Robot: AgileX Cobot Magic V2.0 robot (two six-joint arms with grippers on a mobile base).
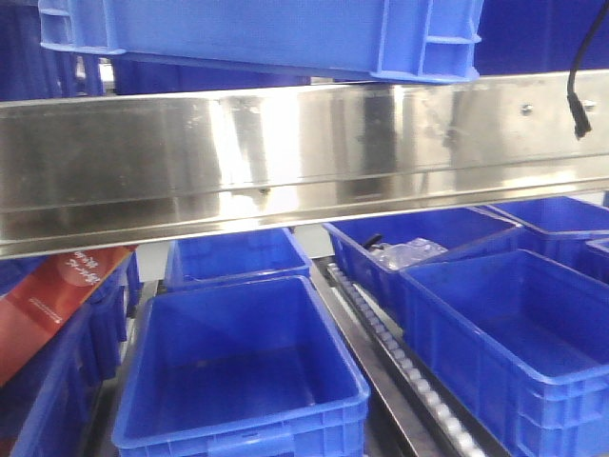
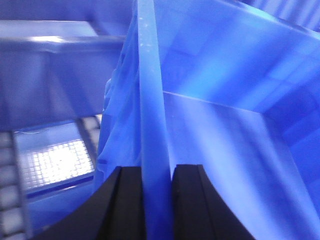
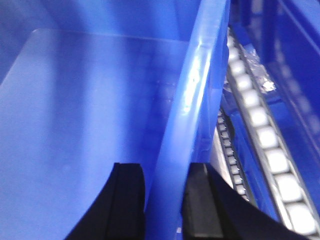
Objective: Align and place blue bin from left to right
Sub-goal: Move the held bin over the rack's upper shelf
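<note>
A steel crossbar [image 1: 285, 162] spans above a roller track [image 1: 400, 358], a red carton [image 1: 48, 295] at left.

The front view looks down past a steel rail [image 1: 285, 162]; both wrist views look very closely along the rim of the blue bin [image 2: 150, 100] [image 3: 192, 100].

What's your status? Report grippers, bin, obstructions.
Left gripper shut on blue bin wall. Right gripper shut on its rim. Roller track close beside right grip; no blockage seen.
</note>
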